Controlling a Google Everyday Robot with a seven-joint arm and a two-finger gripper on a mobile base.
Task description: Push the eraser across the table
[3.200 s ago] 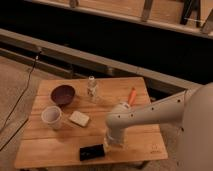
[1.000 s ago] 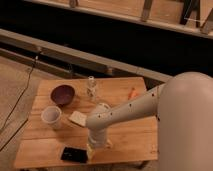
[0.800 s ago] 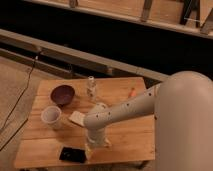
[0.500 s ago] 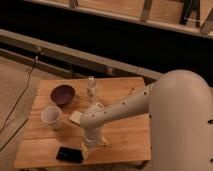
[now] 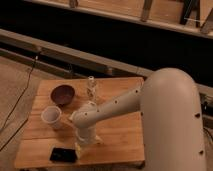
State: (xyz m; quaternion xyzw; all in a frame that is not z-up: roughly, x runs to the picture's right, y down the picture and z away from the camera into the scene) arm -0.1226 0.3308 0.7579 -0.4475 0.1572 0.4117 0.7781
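Eraser [image 5: 63, 154] lies lower left, close to the desk [image 5: 120, 136] front edge. Gripper [image 5: 84, 148] sits just right of it; it's part open. Risk: a skewed push slides the eraser off the edge, or the arm clips the white cup [image 5: 51, 117] behind.

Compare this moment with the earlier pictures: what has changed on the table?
The eraser has slid leftward in the picture along the near edge of the table, with the gripper following close beside it. No grasp or release shows. The bowl, cup and small bottle stayed put.
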